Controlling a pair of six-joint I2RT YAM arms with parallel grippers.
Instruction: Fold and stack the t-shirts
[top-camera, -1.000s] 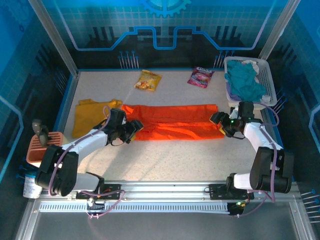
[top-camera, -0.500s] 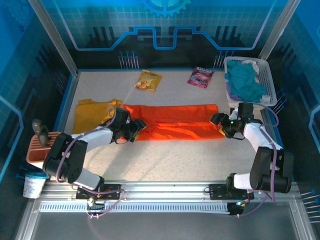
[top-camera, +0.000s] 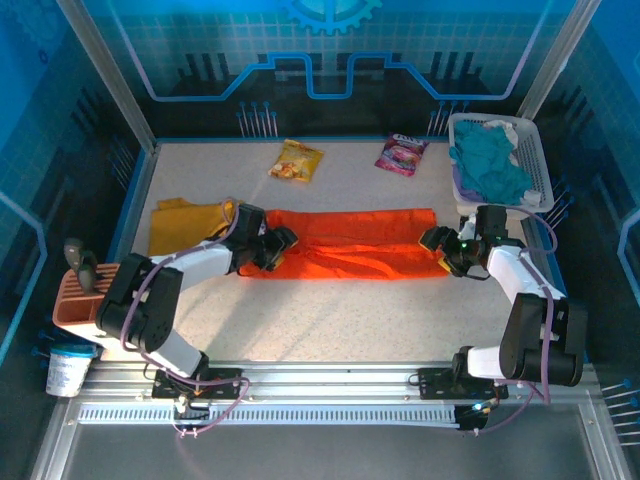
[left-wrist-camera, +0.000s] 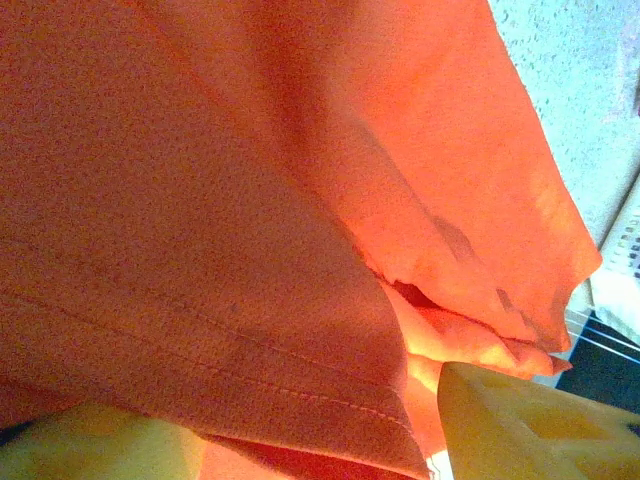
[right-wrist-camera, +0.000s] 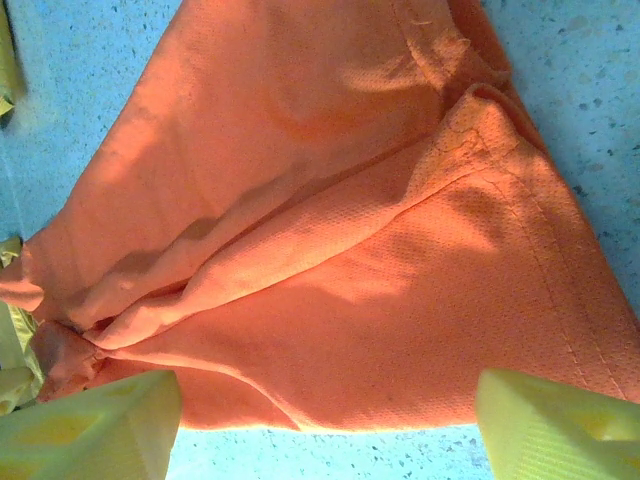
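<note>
Orange t-shirt (top-camera: 350, 245) lies as a long folded band across the tabletop's middle, with the mustard t-shirt (top-camera: 180, 225) by the left edge. Left gripper (top-camera: 276, 247) and right gripper (top-camera: 438, 252), fingers spread, straddle the band's opposite ends, apparently positioned to pinch both for the next fold.

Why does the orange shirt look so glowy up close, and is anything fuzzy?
Left wrist view: the orange t-shirt is very near the lens, strongly lit, with dark shadow in its folds; the yellow fingertips at the bottom look soft. Right wrist view: bright patches, fold shadows, sharp stitching. Top view: blue-tinted light, fairly clear.
</note>
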